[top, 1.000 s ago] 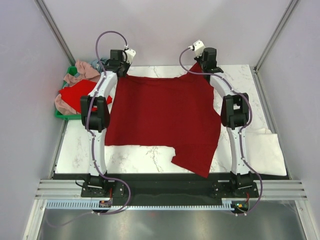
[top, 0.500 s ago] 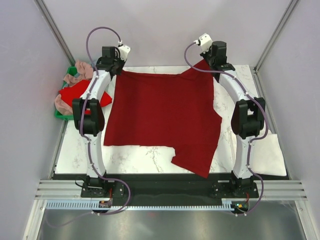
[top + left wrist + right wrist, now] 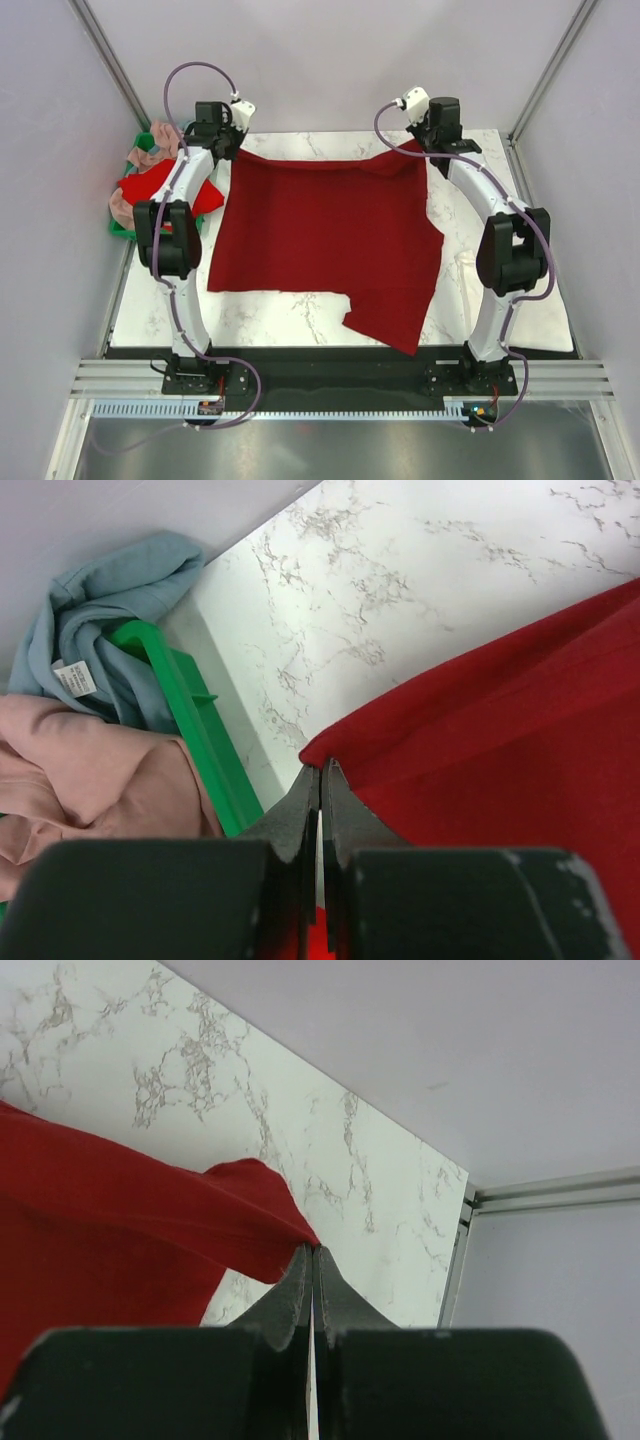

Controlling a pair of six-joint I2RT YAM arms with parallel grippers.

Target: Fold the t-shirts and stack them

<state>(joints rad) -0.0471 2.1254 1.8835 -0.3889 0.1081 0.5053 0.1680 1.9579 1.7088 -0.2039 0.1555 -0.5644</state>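
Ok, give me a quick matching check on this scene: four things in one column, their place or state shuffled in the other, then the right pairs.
Things:
1. dark red t-shirt
2. light blue shirt
3. green crate
4. left end effector

Place or state:
a. beside the left edge of the table, holding clothes
b. shut on a far corner of the red cloth
c. spread across the marble top
d. bunched at the crate's far end

Pairs: 1-c, 2-d, 3-a, 4-b

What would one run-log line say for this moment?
dark red t-shirt: spread on table, far corners pinched | left fingers: shut on it | right fingers: shut on it
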